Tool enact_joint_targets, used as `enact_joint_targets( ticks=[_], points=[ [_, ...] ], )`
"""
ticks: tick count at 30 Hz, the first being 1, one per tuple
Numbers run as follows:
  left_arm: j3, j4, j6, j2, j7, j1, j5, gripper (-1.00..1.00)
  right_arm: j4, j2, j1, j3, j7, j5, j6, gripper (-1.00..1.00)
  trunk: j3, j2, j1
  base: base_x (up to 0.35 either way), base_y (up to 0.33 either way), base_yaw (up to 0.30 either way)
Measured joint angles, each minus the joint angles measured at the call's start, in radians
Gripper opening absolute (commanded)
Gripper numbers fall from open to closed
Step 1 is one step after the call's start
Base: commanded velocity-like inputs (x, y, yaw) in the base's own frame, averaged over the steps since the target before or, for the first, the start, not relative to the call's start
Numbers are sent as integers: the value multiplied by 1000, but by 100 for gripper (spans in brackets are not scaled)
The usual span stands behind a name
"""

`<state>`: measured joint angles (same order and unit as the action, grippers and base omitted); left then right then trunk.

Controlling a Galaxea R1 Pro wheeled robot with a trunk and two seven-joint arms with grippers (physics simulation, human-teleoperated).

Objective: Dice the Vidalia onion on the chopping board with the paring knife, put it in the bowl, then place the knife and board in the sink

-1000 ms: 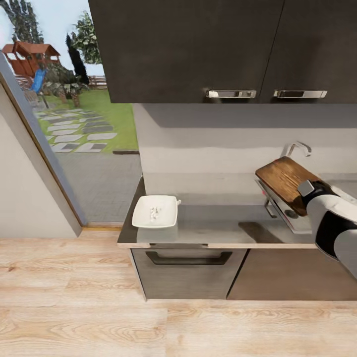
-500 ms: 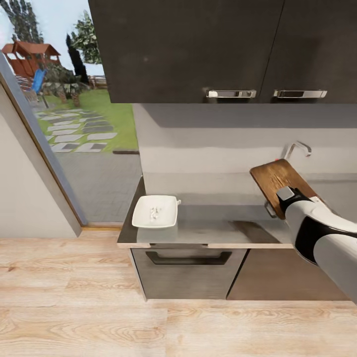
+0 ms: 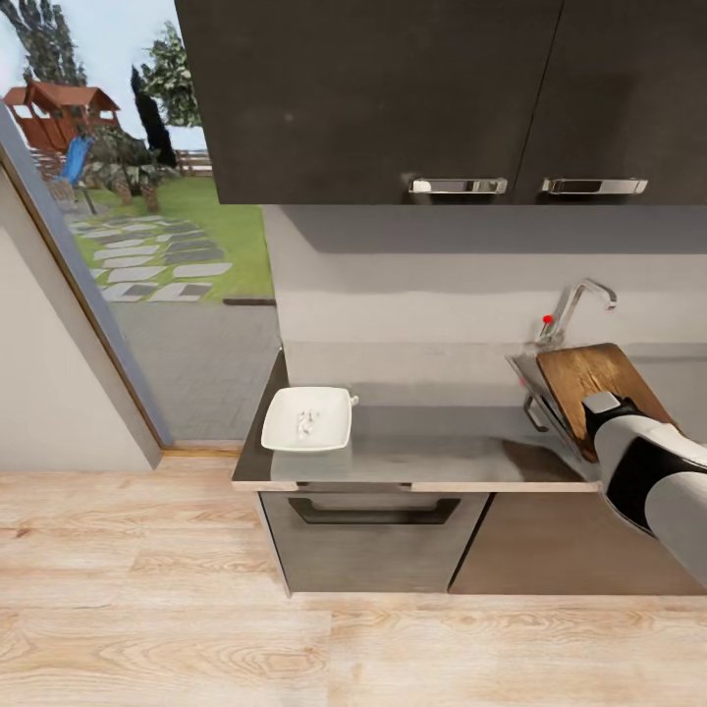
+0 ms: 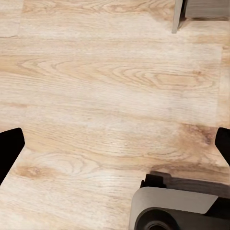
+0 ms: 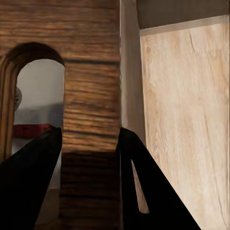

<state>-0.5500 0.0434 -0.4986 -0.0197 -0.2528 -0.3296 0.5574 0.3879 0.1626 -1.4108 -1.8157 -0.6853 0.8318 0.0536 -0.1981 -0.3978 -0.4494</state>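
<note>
In the head view, we see the right gripper at the right edge of the frame, holding the chopping board tilted above the sink. In the right wrist view, the two dark fingers are closed against either side of the board's wooden strip beside its handle hole, so the grip is firm on the chopping board. Through that hole we see grey sink surface and a red strip, possibly the paring knife; we cannot tell.

Compared with half a second ago, the chopping board sits further right and slightly lower in the frame, and the chrome tap with its red knob is now fully exposed. The sink's left rim also shows again.

The bowl sits at the left end of the countertop, unchanged, with the diced onion inside it.

In the left wrist view, the left gripper has its fingertips spread wide apart at the frame's opposite edges, holding nothing, over the wooden floor.
</note>
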Motion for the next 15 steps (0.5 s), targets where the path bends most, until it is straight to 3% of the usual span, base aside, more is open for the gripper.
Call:
enact_joint_targets(
  ticks=[6, 15],
  points=[
    [0, 0, 0, -1, 0, 0, 0, 100, -12, 59, 0, -4, -23, -7, -51, -100, 0, 0, 0, 40, -26, 0],
    [0, 0, 0, -1, 0, 0, 0, 100, -20, 67, 0, -4, -22, -10, -123, -100, 0, 0, 0, 169, -114, 0]
  ],
)
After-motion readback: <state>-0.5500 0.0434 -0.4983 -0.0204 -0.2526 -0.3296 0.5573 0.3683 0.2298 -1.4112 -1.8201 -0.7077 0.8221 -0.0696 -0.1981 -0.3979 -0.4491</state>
